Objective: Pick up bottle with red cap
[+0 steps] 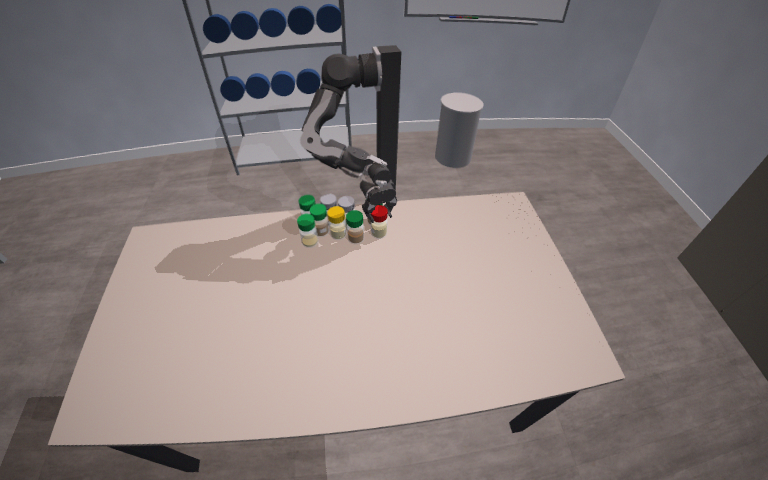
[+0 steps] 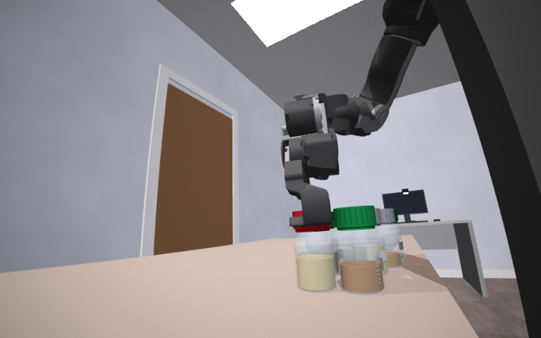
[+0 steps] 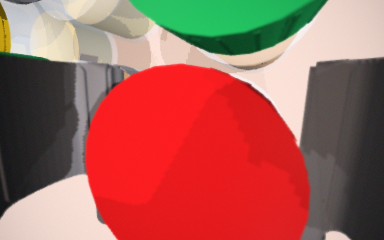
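Grey-blue walls and a grey wooden floor surround the pale beige table, which has a smooth, flat top. Behind it stands a metal shelf with dark blue round discs, and a grey cylinder bin is near the wall.

Close to the far edge of the table, about in its middle, stands a tight group of small bottles. The bottle with the red cap is at the right end of this group, and a green-capped bottle is just beside it. My gripper comes down on it from above, and my fingers are pressed against the two sides of the red cap, so I am pinching the cap itself. In the side view the bottom of the bottle seems to rest on the table, so I judge the lift is not yet done.

The bottle body is clear and round, like stiff plastic or glass, and it is about half full of a cream-coloured powder. I think it is light, but the clear wall looks smooth and slippery. The cap is hard and round, and the green cap next to it shows fine ribs. The cap is a good place to hold, but the body can swing below it, so I should rise straight and slowly to keep it upright and not touch the neighbour.
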